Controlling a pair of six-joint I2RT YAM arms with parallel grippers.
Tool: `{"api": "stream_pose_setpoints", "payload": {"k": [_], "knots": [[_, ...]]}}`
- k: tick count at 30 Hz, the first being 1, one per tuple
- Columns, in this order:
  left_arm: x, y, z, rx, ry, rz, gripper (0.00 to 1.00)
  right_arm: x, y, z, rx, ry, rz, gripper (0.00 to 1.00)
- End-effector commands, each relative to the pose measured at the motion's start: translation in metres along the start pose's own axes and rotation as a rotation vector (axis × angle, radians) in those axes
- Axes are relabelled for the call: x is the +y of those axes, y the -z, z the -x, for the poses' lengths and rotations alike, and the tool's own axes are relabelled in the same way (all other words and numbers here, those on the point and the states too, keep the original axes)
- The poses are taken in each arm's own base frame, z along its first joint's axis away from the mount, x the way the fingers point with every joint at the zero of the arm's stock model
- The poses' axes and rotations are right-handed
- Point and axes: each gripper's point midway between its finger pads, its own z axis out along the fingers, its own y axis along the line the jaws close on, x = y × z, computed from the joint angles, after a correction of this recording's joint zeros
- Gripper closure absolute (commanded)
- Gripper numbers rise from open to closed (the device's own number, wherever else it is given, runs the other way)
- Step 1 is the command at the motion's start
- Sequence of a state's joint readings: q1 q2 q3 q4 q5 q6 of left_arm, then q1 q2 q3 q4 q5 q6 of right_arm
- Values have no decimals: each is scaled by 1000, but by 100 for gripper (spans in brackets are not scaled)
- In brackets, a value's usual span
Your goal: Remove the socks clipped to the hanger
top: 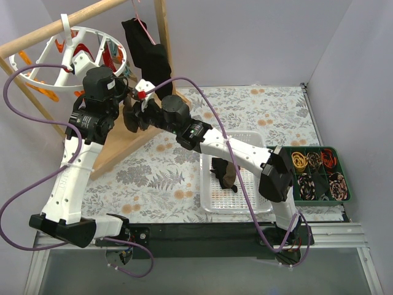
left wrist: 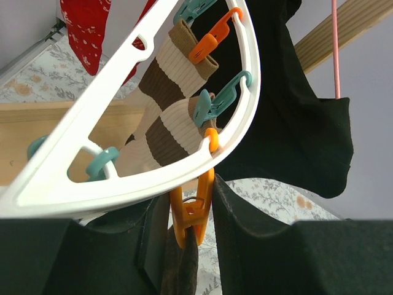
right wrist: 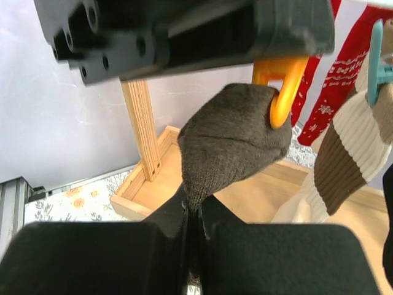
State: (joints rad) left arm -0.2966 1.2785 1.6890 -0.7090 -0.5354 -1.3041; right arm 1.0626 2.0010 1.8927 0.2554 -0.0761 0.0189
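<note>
The white ring hanger hangs from the wooden rack at the top left. It also shows in the left wrist view. My left gripper is shut on an orange clip under the ring. A dark brown sock hangs from that clip. My right gripper is shut on the sock, just below the left gripper. Brown and cream striped socks and red patterned socks stay clipped on the ring.
A black T-shirt hangs on a pink wire hanger beside the ring. The wooden rack's base lies under the grippers. A white tray holds a dark sock. A green bin stands at the right.
</note>
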Motion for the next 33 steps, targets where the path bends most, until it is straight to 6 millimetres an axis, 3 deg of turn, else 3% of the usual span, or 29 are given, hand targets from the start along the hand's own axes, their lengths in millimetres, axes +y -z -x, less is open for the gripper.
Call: {"api": "stream_pose_setpoints", "payload": {"k": [1,5,7,8,9,10,11,12,13,15,16,19,23,26,27,33], "knots": [[2,7,21,-71,9,-12,85,3,15,38,-69,12,-16,96],[2,9,22,-76,6,-15,87,0,27,38,-61,5,-42,96],[1,9,21,-73,3,-22,87,-4,34,23,-25,-1,-66,96],[2,8,19,-70,-3,-22,88,-2,42,29,-31,0,-66,96],[0,9,20,-72,-4,-33,88,-7,48,10,10,-3,-94,96],[0,9,20,-73,-6,-39,88,-8,53,8,19,-3,-105,96],[0,9,19,-76,-20,-44,88,-9,63,15,10,-1,-117,96],[0,11,20,-83,-18,-54,88,-13,70,9,28,1,-140,96],[-1,12,20,-84,-23,-62,88,-15,79,-11,76,0,-155,96],[-1,12,19,-89,-44,-77,88,-23,98,-10,94,10,-198,96],[-3,14,20,-89,-49,-93,89,-25,108,-30,143,9,-213,96],[-4,17,20,-90,-64,-113,89,-36,139,-43,210,11,-275,96],[-5,22,15,-81,-77,-144,89,-50,190,-88,366,4,-359,96],[-5,25,14,-72,-77,-162,89,-55,217,-100,417,-26,-401,95],[-7,27,14,-68,-76,-176,89,-58,231,-118,479,-38,-420,95],[-16,37,13,-42,-48,-237,89,-67,280,-151,605,-136,-515,93]]}}
